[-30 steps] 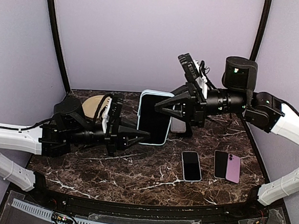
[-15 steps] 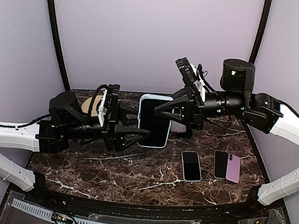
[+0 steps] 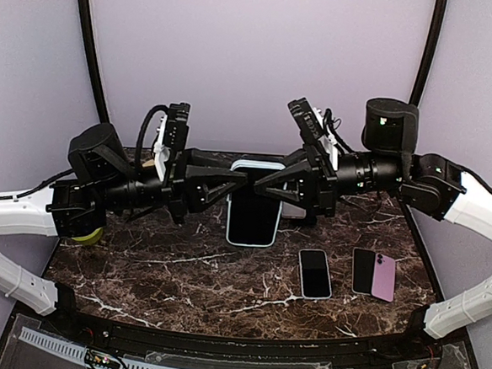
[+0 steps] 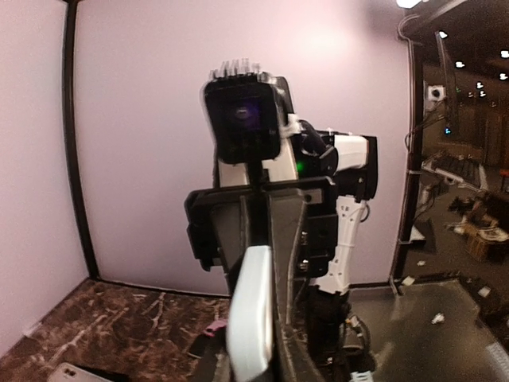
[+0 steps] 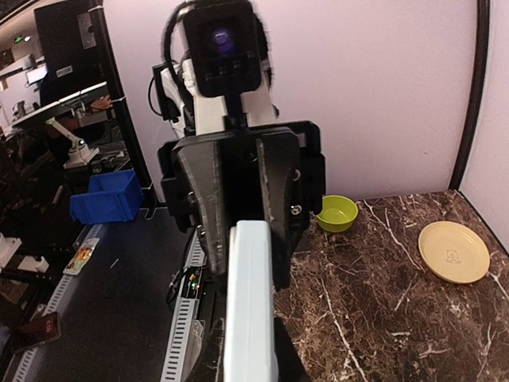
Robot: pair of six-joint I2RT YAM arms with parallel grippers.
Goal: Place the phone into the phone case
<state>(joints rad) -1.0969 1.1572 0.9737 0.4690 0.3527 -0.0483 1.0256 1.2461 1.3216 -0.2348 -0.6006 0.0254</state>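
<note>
A phone with a black screen sits in a light blue phone case (image 3: 254, 204), held upright above the table's middle. My left gripper (image 3: 234, 182) is shut on the case's upper left edge. My right gripper (image 3: 268, 183) is shut on its upper right edge. In the left wrist view the case shows edge-on as a pale strip (image 4: 253, 310) between the dark fingers of my left gripper (image 4: 264, 350). In the right wrist view the same case is a light blue edge (image 5: 250, 302) inside my right gripper (image 5: 251, 354). Each wrist camera faces the other arm.
A black-screened phone (image 3: 314, 273) lies flat at centre right, with a black phone (image 3: 363, 270) and a purple one (image 3: 383, 277) beside it. A grey phone-like slab (image 3: 293, 208) lies behind the held case. A green bowl (image 3: 86, 237) and a tan plate (image 5: 454, 251) sit on the left.
My left arm has risen, and its gripper moved from the case's lower left edge up to its upper left edge. The case has dropped slightly and straightened upright. The right arm has barely moved.
</note>
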